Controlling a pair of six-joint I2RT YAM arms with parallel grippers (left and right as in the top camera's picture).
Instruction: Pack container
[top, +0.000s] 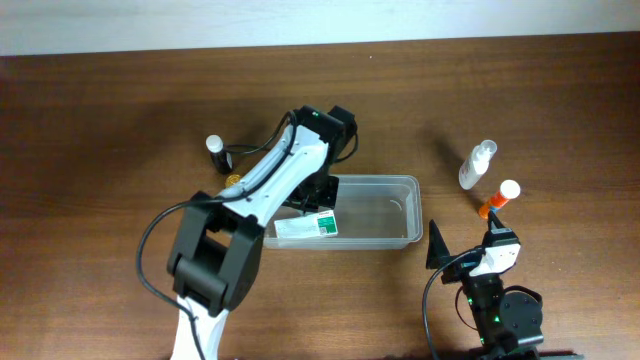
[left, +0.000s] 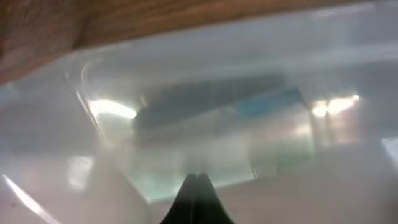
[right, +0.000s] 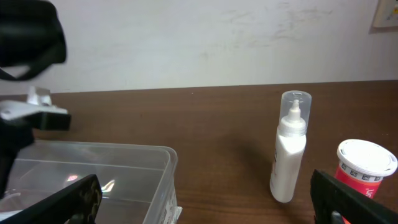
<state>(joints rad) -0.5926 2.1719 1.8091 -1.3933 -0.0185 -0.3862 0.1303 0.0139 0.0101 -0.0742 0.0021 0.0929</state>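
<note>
1. Fingers (left: 194, 196) of our left gripper (left: 198, 183) meet, shut, inside the mid-table container (top: 385, 205), over a packet (top: 307, 226).
2. Our right gripper (top: 466, 250) gapes wide nearby.
3. Our left arm (top: 280, 175) hides the container's left end; a spray bottle (top: 477, 165) stands right.

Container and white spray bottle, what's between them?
Nothing: only bare wooden table separates the container from the white spray bottle, clearest in the overhead view.

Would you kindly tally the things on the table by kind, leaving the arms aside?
Bottles: 3 (dark bottle, spray bottle, orange bottle)
Clear tub: 1
Packet inside the tub: 1
Small yellow thing, partly hidden by the arm: 1
Total: 6
</note>
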